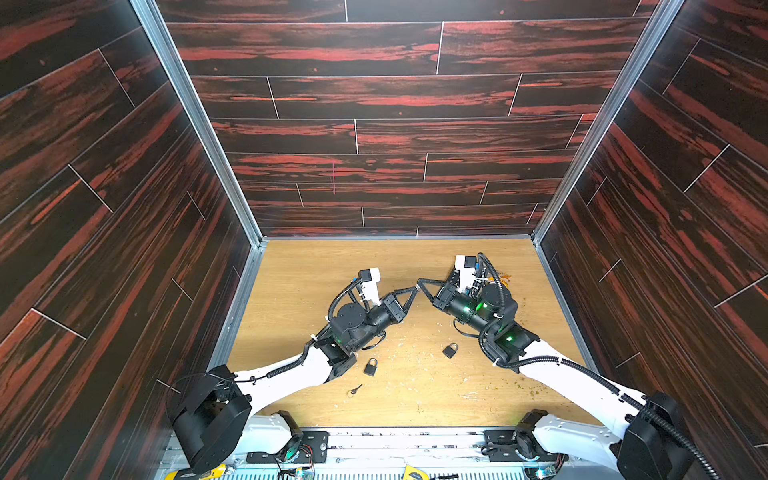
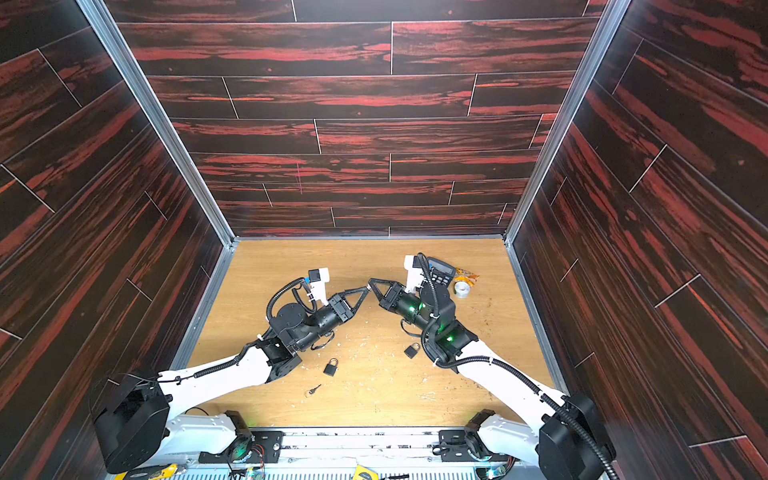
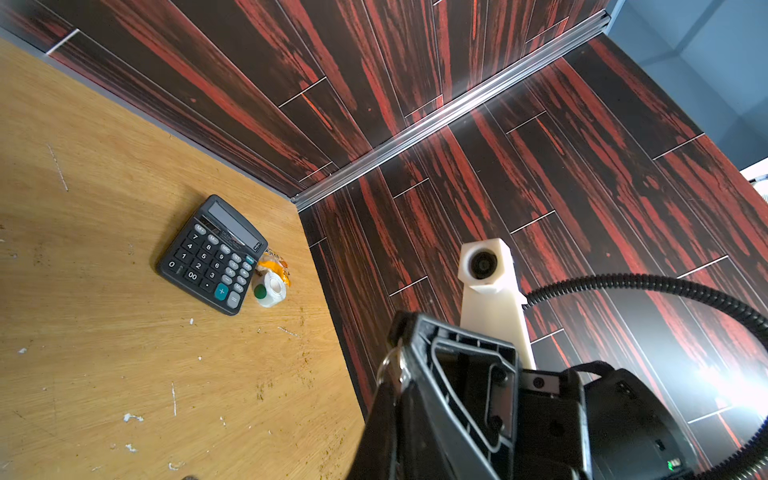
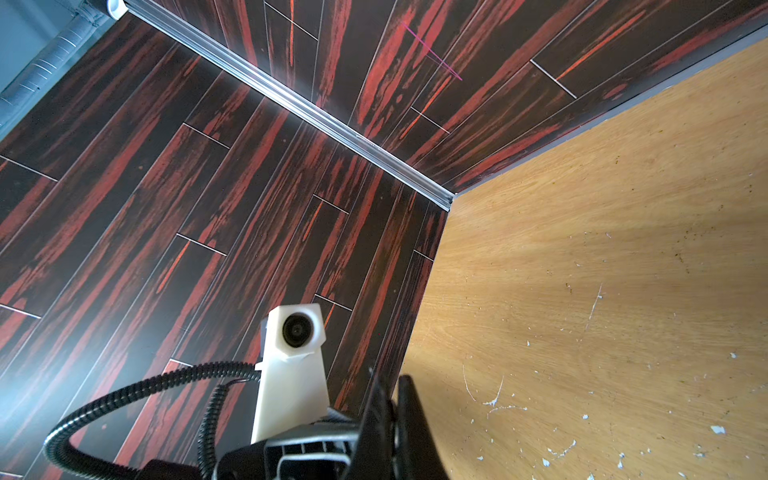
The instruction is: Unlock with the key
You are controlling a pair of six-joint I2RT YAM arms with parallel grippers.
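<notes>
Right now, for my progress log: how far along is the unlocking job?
Done: nothing visible. The black padlock near the left arm and black padlock near the right arm lie loose. In hand: left gripper and right gripper, both shut, meet at a silver key ring. Remaining: inserting, turning.

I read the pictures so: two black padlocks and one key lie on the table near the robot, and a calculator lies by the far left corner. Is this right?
Not quite: the calculator lies by the far right corner, as a top view shows. The rest holds: the left padlock, the right padlock and the key lie on the table near the robot.
</notes>
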